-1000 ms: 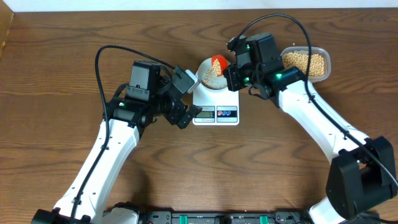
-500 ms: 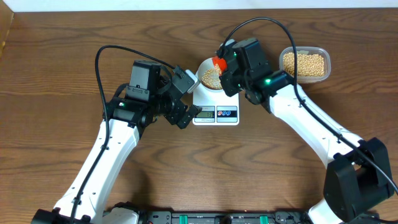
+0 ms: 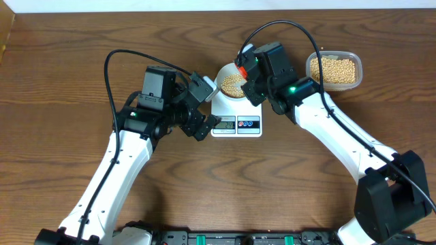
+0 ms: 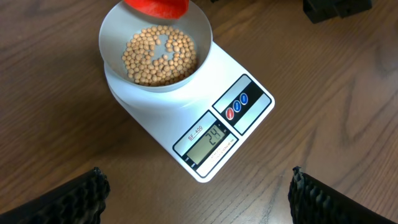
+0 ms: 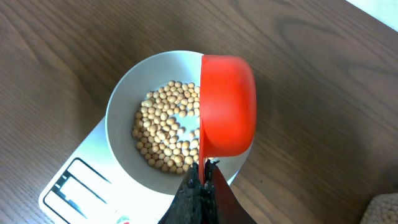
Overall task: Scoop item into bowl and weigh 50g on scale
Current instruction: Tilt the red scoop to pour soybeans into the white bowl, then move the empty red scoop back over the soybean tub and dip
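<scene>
The white bowl (image 3: 221, 73) stands on the white scale (image 3: 236, 124) and holds a layer of tan beans (image 3: 231, 84). My right gripper (image 5: 204, 177) is shut on the thin handle of the red scoop (image 5: 227, 106), which hangs tipped on its side over the bowl's right rim (image 5: 121, 124); its inside is hidden. In the left wrist view the beans (image 4: 158, 55) show in the bowl (image 4: 112, 37), and the scale (image 4: 249, 81) display reads 24. My left gripper (image 4: 196, 190) is open wide, empty, just left of the scale.
A clear plastic tub (image 3: 359, 68) with more beans (image 3: 333, 69) stands at the back right, beyond my right arm. Black cables arch over both arms. The table's far edge runs close behind the bowl.
My right gripper has tipped the scoop further over above the bowl. The bowl now holds more beans. My left arm has stayed still.
</scene>
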Controlling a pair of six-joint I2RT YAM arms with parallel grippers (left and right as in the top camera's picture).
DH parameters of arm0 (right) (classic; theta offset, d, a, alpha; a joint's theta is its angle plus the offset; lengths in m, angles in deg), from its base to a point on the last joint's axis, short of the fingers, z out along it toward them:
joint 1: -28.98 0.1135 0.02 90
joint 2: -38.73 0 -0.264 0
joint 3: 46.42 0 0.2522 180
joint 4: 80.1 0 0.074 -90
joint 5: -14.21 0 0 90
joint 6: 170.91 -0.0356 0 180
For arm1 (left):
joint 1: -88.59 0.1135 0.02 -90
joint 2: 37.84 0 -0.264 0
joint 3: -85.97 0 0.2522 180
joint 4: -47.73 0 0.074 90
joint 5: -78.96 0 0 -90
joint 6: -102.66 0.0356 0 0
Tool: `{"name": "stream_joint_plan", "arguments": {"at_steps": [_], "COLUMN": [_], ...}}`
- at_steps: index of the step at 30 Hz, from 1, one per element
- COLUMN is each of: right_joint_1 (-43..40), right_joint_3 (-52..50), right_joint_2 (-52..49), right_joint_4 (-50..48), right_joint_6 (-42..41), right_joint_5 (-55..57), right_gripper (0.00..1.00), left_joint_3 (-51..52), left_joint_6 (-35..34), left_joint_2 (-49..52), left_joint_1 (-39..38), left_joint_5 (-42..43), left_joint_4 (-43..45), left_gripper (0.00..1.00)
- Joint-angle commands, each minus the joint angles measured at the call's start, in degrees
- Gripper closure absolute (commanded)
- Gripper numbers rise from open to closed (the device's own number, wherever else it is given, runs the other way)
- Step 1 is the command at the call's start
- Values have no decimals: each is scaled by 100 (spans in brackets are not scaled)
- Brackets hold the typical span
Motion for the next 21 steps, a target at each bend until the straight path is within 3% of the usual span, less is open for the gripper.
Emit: {"name": "stream_joint_plan", "arguments": {"at_steps": [1, 6, 16, 21], "right_joint_1": [22, 22, -68, -223], "right_joint_3": [-11, -11, -11, -11], "right_joint_2": [122, 125, 699, 1176], "right_joint_4": [-15, -31, -157, -70], "right_joint_6": [190, 118, -859, -1198], "right_joint_5": [68, 66, -424, 374], "right_gripper": [99, 99, 99, 99], "left_joint_3": [42, 42, 42, 42], "left_joint_6": [57, 57, 57, 57], "left_joint_2": [2, 2, 2, 2], "left_joint_1": [-2, -2, -2, -2], "left_joint_5": [33, 33, 33, 33], "left_joint_4": [0, 0, 0, 0], "left_gripper": [5, 5, 5, 5]}}
